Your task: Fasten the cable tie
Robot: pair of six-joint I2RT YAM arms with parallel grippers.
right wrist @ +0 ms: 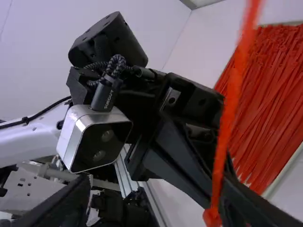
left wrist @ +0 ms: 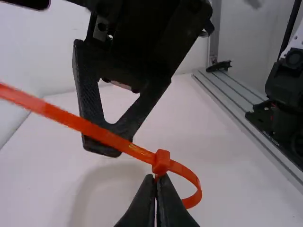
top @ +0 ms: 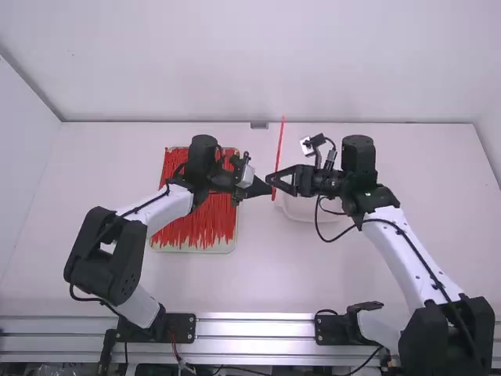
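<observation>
Cable tie (left wrist: 71, 120) hangs in the air over the desk (top: 117, 157), between the two arms. Its tail (top: 280, 145) already goes through its little square head (left wrist: 161, 161), so there is a small loop (left wrist: 191, 187). The left pincer (left wrist: 156, 182) is pinched tight on the tie just under the head. The right pincer (top: 279, 182) is spread wide. The long tail runs between its fingers, close to one of them; I cannot tell for sure if it touches.

From above, the tail points straight away from the arm bases. The right pincer is the one nearer the tail. I think it should close on the tail and pull along that line, away from the head, while the left holds. Spare red ties (top: 196, 215) lie on a tray (top: 232, 235) under the left arm.
</observation>
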